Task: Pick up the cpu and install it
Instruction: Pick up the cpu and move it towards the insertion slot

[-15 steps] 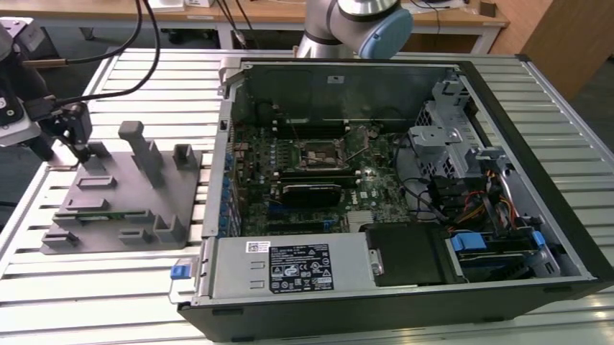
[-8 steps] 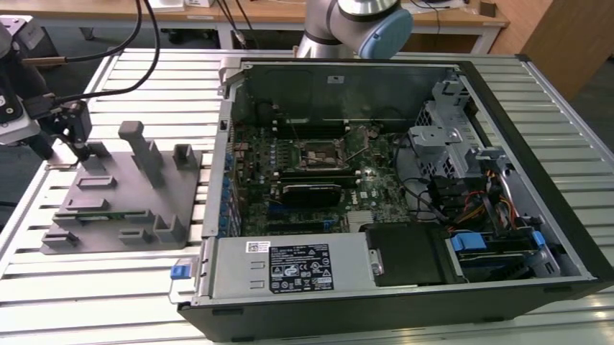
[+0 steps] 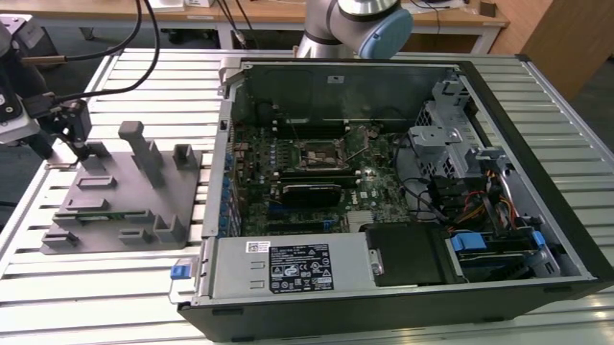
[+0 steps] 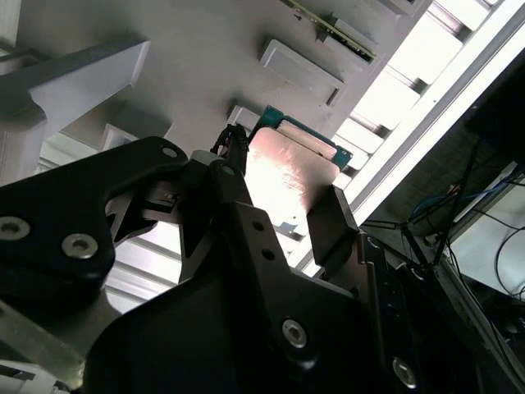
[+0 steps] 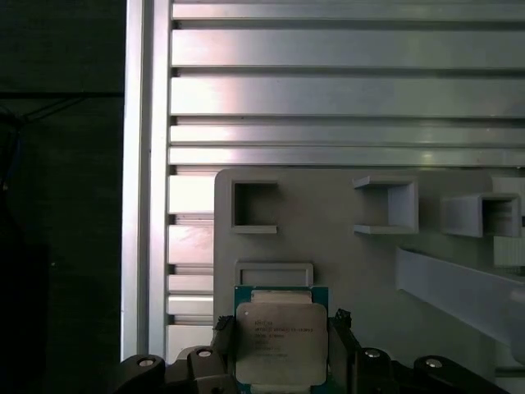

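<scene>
The cpu [image 5: 280,349] is a pale silvery square with a thin green edge, sitting between my gripper's [image 5: 280,327] two black fingers [image 5: 223,335], which press on its opposite sides. In the second wrist view the cpu [image 4: 289,176] shows the same way, clamped in the gripper [image 4: 283,187] just over the grey fixture plate [image 4: 205,57]. In the exterior view my gripper [image 3: 82,152] hangs over the far corner of the grey fixture [image 3: 115,208] at that view's left. The open black socket [image 3: 320,153] lies in the middle of the motherboard inside the computer case.
The open case [image 3: 537,144] has tall walls, a drive cage and cables on the exterior view's right. Upright grey posts [image 3: 144,147] stand on the fixture near my gripper. The slatted aluminium table [image 3: 96,287] runs under everything, and its edge [image 5: 135,164] is close by.
</scene>
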Controlling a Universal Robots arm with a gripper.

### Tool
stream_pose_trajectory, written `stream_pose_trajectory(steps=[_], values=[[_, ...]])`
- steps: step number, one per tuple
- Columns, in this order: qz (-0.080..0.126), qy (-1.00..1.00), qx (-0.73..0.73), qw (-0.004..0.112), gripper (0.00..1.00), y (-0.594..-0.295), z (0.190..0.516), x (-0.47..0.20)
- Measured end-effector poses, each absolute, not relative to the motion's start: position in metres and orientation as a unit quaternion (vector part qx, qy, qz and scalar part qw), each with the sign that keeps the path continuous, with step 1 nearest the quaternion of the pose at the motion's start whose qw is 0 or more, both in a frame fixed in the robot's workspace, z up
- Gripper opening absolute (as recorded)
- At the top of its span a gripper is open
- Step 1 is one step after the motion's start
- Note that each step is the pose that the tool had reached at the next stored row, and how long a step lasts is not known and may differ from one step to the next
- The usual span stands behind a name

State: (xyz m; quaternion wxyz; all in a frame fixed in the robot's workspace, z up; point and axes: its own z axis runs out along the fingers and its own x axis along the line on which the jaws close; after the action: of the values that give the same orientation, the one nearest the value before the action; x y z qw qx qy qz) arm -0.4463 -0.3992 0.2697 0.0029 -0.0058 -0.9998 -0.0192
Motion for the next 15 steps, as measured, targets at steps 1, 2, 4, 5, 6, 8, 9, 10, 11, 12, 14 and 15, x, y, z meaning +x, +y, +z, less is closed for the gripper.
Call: stream_pose_trajectory(steps=[1, 2, 4, 5, 6, 8, 9, 10, 11, 12, 14, 15], values=[[-0.019, -1.000, -0.006, 0.003, 0.54, -0.3992, 0.2699, -0.4463], [-0.019, -1.000, -0.006, 0.003, 0.54, -0.3992, 0.2701, -0.4463], [-0.019, -1.000, -0.006, 0.003, 0.54, -0.3991, 0.2710, -0.4463], [-0.019, -1.000, -0.006, 0.003, 0.54, -0.3990, 0.2714, -0.4463], [-0.019, -1.000, -0.006, 0.003, 0.54, -0.3989, 0.2718, -0.4463], [-0.019, -1.000, -0.006, 0.003, 0.54, -0.3989, 0.2730, -0.4463], [-0.019, -1.000, -0.006, 0.003, 0.54, -0.3989, 0.2735, -0.4463], [-0.019, -1.000, -0.006, 0.003, 0.54, -0.3989, 0.2743, -0.4463], [-0.019, -1.000, -0.006, 0.003, 0.54, -0.3988, 0.2750, -0.4463], [-0.019, -1.000, -0.006, 0.003, 0.54, -0.3988, 0.2758, -0.4463], [-0.019, -1.000, -0.006, 0.003, 0.54, -0.3987, 0.2773, -0.4463], [-0.019, -1.000, -0.006, 0.003, 0.54, -0.3986, 0.2783, -0.4463]])
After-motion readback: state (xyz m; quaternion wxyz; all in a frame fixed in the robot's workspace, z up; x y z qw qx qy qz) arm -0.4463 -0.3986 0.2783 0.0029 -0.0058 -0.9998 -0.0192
